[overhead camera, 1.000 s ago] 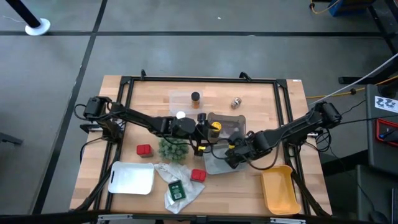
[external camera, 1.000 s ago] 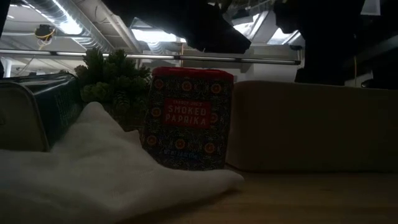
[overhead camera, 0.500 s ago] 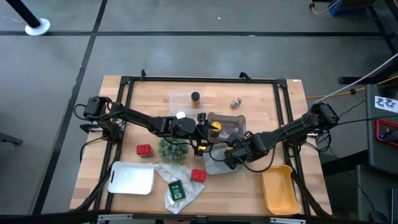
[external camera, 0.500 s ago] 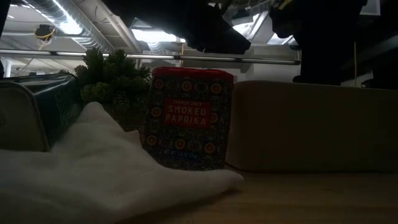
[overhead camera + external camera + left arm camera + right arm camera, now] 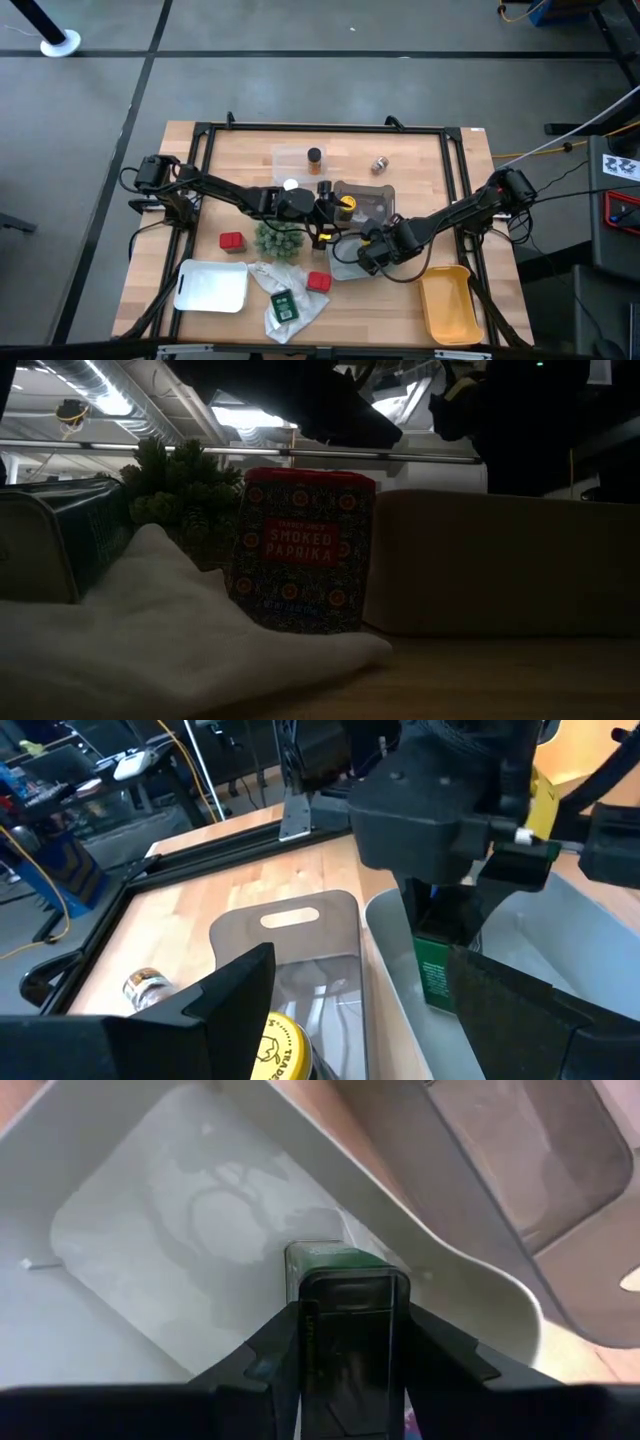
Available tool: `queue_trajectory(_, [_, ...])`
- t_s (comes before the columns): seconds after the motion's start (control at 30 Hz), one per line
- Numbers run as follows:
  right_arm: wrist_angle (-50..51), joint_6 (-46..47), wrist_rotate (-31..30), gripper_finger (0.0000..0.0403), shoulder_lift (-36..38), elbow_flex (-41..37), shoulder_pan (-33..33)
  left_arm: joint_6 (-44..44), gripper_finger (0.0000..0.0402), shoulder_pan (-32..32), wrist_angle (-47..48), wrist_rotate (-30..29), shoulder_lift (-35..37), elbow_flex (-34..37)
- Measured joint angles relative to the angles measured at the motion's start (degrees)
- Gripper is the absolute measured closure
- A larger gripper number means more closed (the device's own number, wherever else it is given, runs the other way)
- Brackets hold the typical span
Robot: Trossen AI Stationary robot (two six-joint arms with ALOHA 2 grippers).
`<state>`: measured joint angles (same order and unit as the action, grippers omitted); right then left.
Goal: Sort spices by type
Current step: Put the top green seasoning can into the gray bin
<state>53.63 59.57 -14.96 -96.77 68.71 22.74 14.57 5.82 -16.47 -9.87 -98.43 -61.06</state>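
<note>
Lowered slightly over the past second, the right tool (image 5: 367,252) holds a green-labelled spice tin (image 5: 345,1295) upright, just above the white tray (image 5: 150,1210). To its left, the left tool (image 5: 322,212) stands wide beside the yellow-capped jar (image 5: 345,205). Whether the tin's base touches the tray is hidden.

You're looking at a lab or workshop: wooden bench (image 5: 200,215) sitting in a black metal frame (image 5: 330,127) on grey concrete floor (image 5: 300,80), cables (image 5: 40,910) trailing around, ducting (image 5: 110,400) running overhead.
</note>
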Motion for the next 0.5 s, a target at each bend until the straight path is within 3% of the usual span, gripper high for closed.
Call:
queue_trajectory(0.27, [-1.34,-0.01,-0.48,0.0250,0.02,0.00,0.00,0.59,0.0125,0.00,-0.02,0.00,0.00,0.00])
queue_trajectory(0.5, [-2.60,0.02,-0.48,0.0199,0.02,0.00,0.00,0.50,0.0125,0.00,-0.04,0.00,0.00,0.00])
